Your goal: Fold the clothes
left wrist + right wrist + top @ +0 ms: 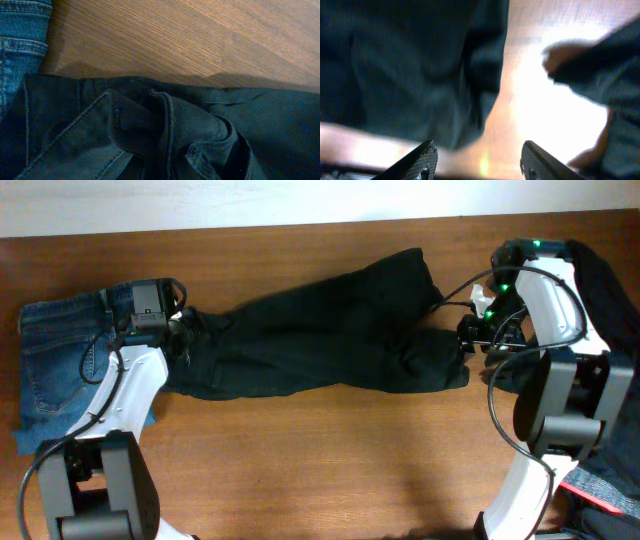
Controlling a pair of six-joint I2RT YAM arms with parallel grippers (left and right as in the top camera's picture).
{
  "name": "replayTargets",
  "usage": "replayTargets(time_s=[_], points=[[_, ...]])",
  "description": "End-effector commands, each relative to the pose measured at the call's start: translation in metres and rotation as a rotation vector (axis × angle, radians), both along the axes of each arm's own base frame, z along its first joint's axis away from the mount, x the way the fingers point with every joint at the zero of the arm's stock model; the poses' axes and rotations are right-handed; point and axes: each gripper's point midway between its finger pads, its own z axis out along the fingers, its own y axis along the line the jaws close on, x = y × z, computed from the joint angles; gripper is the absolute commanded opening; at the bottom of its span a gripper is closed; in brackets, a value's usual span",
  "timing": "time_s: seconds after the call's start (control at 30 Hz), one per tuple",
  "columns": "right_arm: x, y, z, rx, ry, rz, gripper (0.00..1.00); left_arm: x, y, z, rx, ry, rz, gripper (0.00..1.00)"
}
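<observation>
Long black trousers (320, 330) lie across mid-frame, with jeans (60, 360) at far left. The left gripper (180, 330) is closed, seemingly pinching the waistband. The right gripper (477, 150) is open and empty, blurred by the hem. Risk: it snags one layer only, so the fold skews.

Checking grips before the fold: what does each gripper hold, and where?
Left gripper seems to pinch the black trousers at the waistband; right gripper open, empty.
</observation>
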Motion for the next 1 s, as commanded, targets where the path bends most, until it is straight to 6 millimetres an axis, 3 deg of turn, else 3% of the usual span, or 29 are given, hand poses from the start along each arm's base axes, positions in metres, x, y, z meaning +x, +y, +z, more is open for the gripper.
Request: replayTargets(time_s=[0.0, 0.23, 0.47, 0.67, 0.97], points=[[-0.009, 0.013, 0.027, 0.042, -0.017, -0.006, 0.6, 0.008, 0.009, 0.008, 0.03, -0.026, 0.036, 0.01], [-0.022, 0.037, 0.032, 0.076, 0.037, 0.088, 0.6, 0.008, 0.009, 0.003, 0.03, -0.013, 0.036, 0.0], [-0.028, 0.049, 0.029, 0.022, 0.06, 0.181, 0.58, 0.006, 0.008, -0.016, 0.026, 0.034, 0.033, 0.01], [-0.017, 0.062, 0.009, -0.06, 0.004, 0.377, 0.62, 0.007, 0.008, -0.017, 0.026, 0.03, 0.033, 0.01], [0.01, 0.078, 0.006, -0.179, -0.109, 0.607, 0.73, 0.009, 0.008, -0.016, 0.026, 0.021, 0.034, 0.01]])
